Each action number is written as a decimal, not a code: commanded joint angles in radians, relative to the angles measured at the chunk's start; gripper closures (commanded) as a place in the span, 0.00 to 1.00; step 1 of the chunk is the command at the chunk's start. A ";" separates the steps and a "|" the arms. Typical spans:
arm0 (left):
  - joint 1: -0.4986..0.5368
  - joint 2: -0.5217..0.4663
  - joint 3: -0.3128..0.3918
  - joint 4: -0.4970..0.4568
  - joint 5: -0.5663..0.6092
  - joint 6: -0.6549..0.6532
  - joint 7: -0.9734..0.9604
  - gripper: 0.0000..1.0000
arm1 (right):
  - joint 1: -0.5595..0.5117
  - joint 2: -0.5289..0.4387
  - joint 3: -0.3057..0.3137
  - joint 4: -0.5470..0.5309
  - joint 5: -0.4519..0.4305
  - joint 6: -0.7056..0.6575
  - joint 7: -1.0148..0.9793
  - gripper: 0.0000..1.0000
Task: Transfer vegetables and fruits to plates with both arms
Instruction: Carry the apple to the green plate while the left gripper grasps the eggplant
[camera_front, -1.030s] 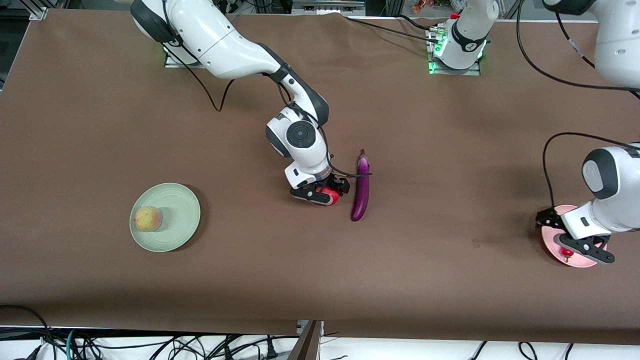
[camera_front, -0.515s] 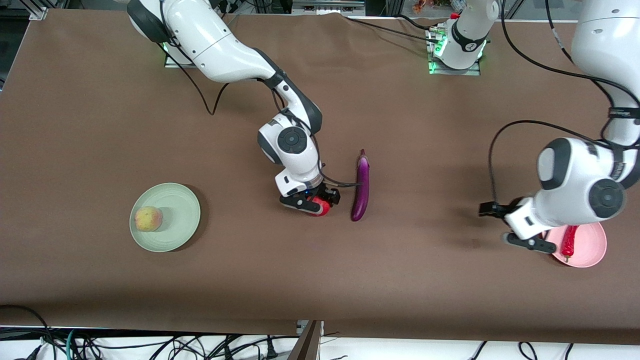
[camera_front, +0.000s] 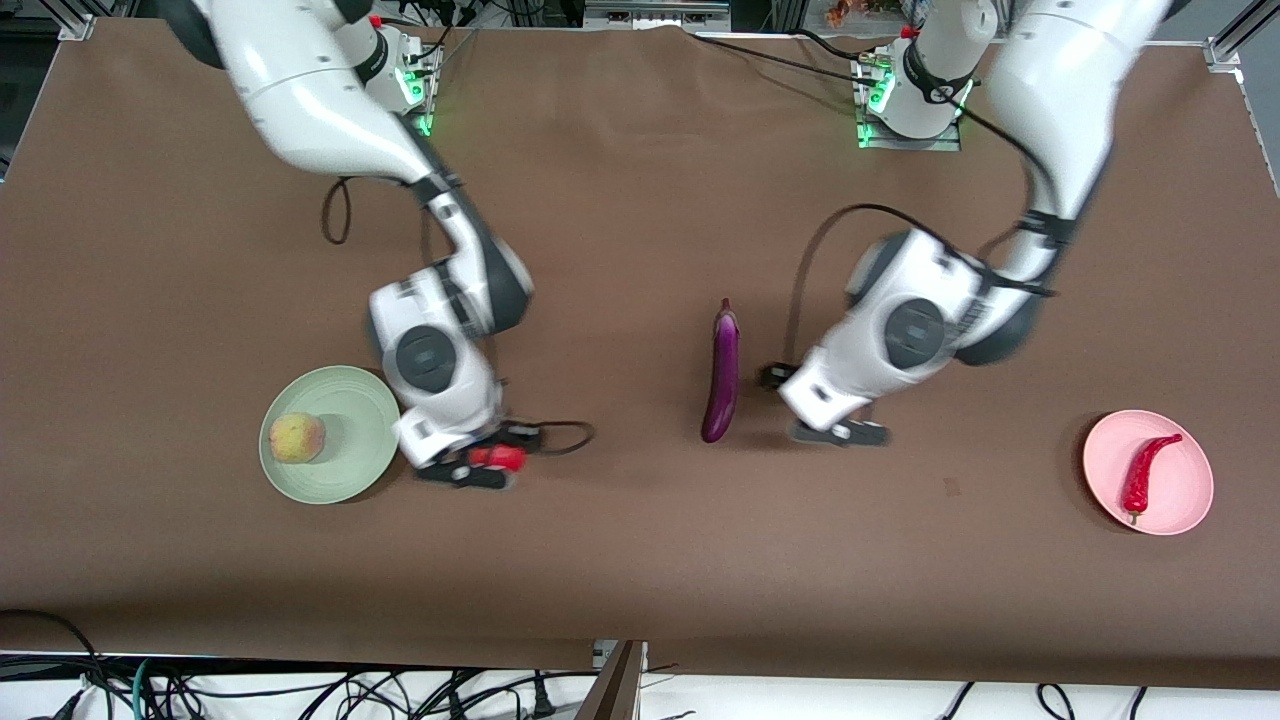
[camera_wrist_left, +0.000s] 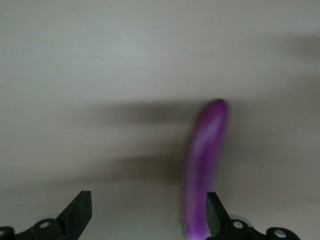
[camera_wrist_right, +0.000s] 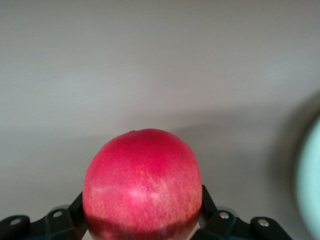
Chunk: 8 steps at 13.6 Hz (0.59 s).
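You see 2 plates on the brown table (camera_front: 640, 560). The pale green plate (camera_front: 355, 420) sits toward the right arm's end and carries the peach-like fruit (camera_front: 297, 438). The pink plate (camera_front: 1180, 490) sits toward the left arm's end and carries the red chili pepper (camera_front: 1142, 475). The purple eggplant (camera_front: 724, 372) lies on the table between the 2 arms. The right gripper (camera_front: 484, 463) is just beside the green plate's rim and clasps the red pomegranate-like fruit (camera_front: 497, 458). The left gripper (camera_front: 805, 405) is over bare table just beside the eggplant, with its fingers spread apart and nothing between them.
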<state>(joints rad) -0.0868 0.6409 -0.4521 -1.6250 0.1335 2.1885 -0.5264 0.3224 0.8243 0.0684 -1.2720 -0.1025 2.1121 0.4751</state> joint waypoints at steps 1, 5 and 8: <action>-0.059 0.040 0.022 -0.074 0.050 0.185 -0.107 0.00 | -0.086 -0.034 0.016 -0.027 -0.005 -0.095 -0.183 0.85; -0.128 0.095 0.032 -0.078 0.312 0.218 -0.355 0.00 | -0.215 -0.033 0.014 -0.072 -0.005 -0.155 -0.381 0.85; -0.133 0.114 0.033 -0.078 0.370 0.217 -0.392 0.67 | -0.282 -0.028 0.014 -0.115 -0.005 -0.147 -0.452 0.85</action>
<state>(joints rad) -0.2078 0.7568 -0.4330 -1.7058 0.4664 2.4013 -0.8825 0.0801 0.8177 0.0655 -1.3419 -0.1026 1.9668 0.0689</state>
